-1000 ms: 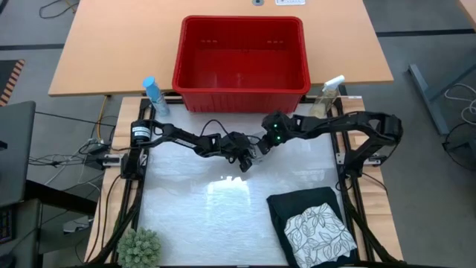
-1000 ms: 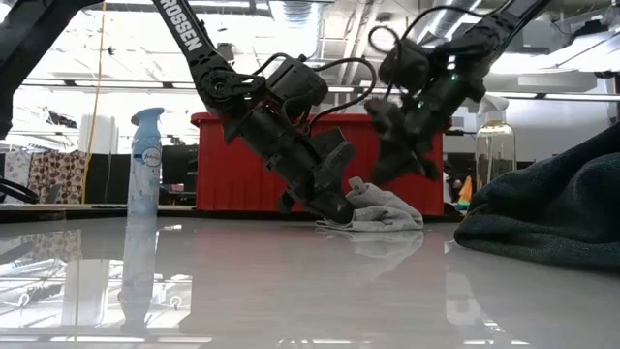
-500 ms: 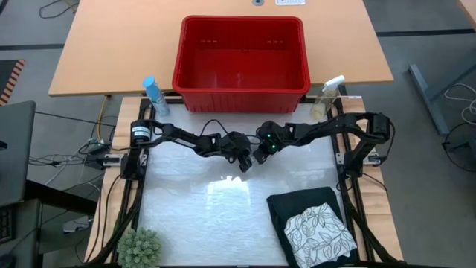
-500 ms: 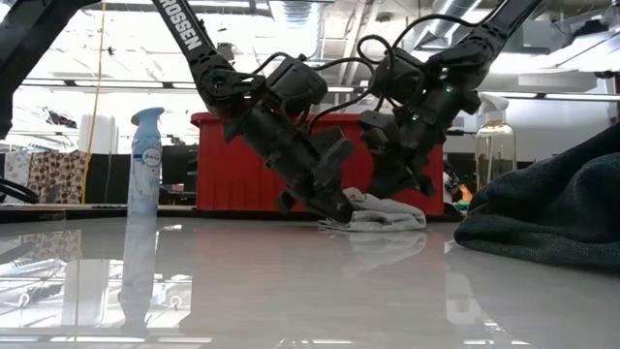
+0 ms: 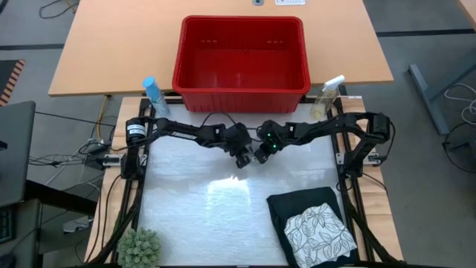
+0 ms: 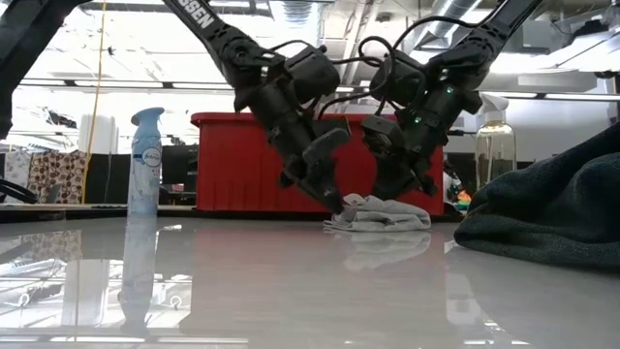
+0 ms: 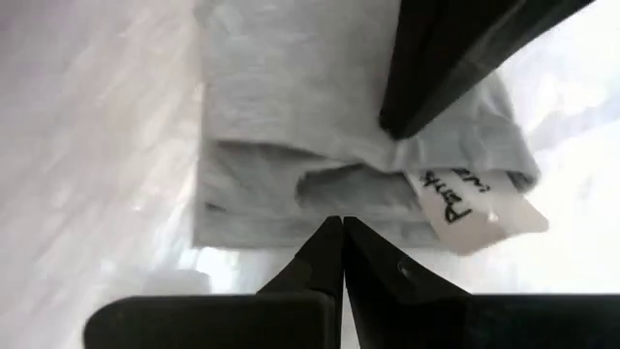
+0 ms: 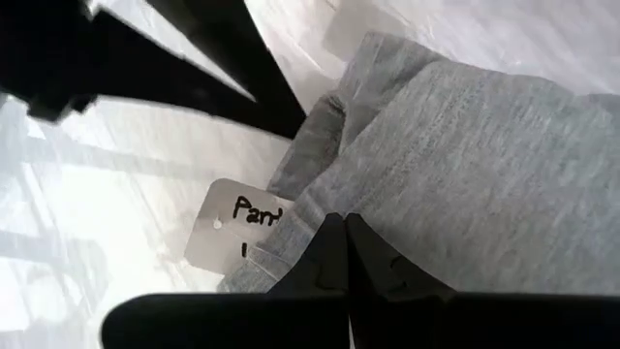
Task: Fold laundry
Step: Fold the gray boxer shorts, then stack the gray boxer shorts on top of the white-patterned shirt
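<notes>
A small grey cloth [image 6: 383, 213] with a white handwritten tag [image 7: 475, 208] lies folded on the white table top, in the middle toward the far edge. My left gripper [image 6: 335, 202] is shut, slanting down at the cloth's left edge. My right gripper [image 8: 345, 223] is shut, its tips on the cloth's upper side. Dark jeans [image 5: 309, 208] lie folded at the near right, with a white leaf-print cloth [image 5: 320, 234] on top of them. My left gripper's shut fingertips [image 7: 341, 228] stand at the cloth's folded left edge [image 7: 252, 208], slanting down from the table's left; whether they touch it, I cannot tell. My right gripper has its shut fingertips [image 7: 392, 124] set on the cloth's top layer [image 8: 407, 184], slanting down from the right. The cloth lies flat on the table under them.
A red plastic basket [image 5: 242, 52] stands just beyond the far edge. A blue spray bottle [image 5: 152, 93] is at the far left corner and a clear one [image 5: 327, 93] at the far right. A green plant [image 5: 140, 247] sits at the near left corner.
My right gripper has come down and toward the table's left onto the grey cloth, then kept still. My left gripper has risen and tipped steeper at the cloth's left edge, staying shut. The cloth has stayed on the table.
</notes>
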### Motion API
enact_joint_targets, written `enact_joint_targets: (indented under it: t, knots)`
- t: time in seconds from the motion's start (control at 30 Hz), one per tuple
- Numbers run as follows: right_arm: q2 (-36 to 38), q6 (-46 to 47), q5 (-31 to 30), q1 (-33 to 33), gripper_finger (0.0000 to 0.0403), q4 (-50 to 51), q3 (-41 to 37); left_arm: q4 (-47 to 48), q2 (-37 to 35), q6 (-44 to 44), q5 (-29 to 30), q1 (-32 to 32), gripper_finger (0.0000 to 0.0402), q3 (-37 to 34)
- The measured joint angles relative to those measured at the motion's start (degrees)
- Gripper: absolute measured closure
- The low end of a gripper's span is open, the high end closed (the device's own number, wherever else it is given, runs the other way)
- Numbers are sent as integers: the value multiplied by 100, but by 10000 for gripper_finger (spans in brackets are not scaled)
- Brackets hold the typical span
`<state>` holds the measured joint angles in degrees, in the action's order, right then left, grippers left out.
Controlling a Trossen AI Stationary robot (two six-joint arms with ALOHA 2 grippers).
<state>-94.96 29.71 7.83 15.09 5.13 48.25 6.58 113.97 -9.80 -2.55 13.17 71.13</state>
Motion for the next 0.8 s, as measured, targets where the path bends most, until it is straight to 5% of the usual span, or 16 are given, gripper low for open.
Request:
enact_joint_targets:
  t: [0.2, 0.43, 0.6, 0.8]
  knots:
    - [2, -54, 4, 0, 389, -4, 0, 802, -52, 566, 283, 46, 402, 525]
    - [436, -319, 245, 153, 357, 42, -2, 693, -93, 485, 210, 87, 401, 560]
    - [980, -345, 254, 315, 355, 288, -2, 52, -124, 839, -419, 133, 401, 560]
    - [1511, -581, -92, 443, 350, 1590, 0, -534, 8, 982, -461, 123, 401, 556]
